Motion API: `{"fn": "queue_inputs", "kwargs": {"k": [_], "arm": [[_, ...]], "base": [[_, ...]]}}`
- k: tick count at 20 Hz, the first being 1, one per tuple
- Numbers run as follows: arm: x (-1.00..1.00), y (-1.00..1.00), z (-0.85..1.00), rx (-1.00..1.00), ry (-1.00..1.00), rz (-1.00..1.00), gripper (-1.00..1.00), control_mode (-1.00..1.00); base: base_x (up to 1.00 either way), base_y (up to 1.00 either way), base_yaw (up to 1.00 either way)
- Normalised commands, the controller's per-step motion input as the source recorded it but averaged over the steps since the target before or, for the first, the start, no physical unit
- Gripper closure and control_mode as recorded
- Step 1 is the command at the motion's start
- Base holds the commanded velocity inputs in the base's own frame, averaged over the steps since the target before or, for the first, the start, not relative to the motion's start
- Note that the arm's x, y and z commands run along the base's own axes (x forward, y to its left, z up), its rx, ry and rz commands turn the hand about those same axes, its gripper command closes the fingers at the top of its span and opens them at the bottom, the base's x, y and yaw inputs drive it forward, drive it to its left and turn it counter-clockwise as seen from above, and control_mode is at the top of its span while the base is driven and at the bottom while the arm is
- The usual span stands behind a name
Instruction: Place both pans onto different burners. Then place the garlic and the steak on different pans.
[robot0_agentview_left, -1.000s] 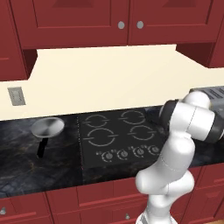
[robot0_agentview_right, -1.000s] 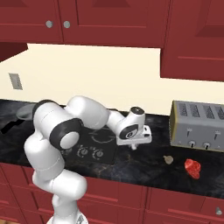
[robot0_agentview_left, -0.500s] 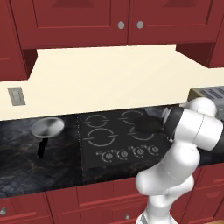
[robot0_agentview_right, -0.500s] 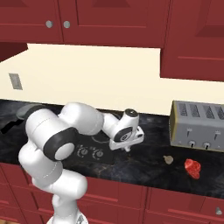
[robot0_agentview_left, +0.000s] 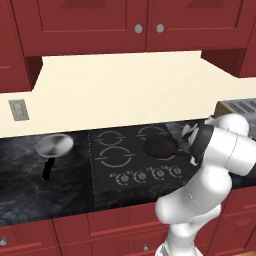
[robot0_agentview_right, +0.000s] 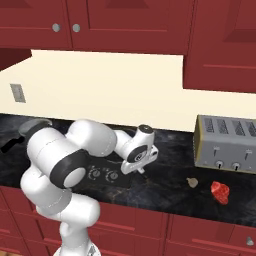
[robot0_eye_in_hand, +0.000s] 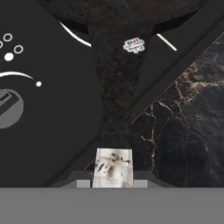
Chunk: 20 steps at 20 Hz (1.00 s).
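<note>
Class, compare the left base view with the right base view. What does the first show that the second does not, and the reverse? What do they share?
Left base view: the black pan sitting at the right front of the cooktop, with white burner rings beside it.
Right base view: the garlic and the steak, lying apart on the counter in front of the toaster.
Shared: the silver pan on the counter left of the cooktop, the wall outlet, the toaster and the cooktop's knobs.

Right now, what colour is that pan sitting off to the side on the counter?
Shiny silver with a black handle. The pan shows best in the left base view.
</note>
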Motion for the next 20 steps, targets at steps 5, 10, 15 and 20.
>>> {"fn": "queue_inputs", "kwargs": {"k": [5,10,15,20], "arm": [[0.38,-0.23,-0.06,0.0,0.0,0.0,1.0,-1.0],[0.06,-0.13,-0.05,0.01,0.05,0.0,1.0,-1.0],[-0.16,0.0,-0.13,0.0,0.11,0.0,1.0,-1.0],[-0.11,0.0,-0.2,0.0,0.09,0.0,1.0,-1.0]], "base": [[0.0,0.0,0.0],[0.0,0.0,0.0],[0.0,0.0,0.0],[0.0,0.0,0.0]]}}
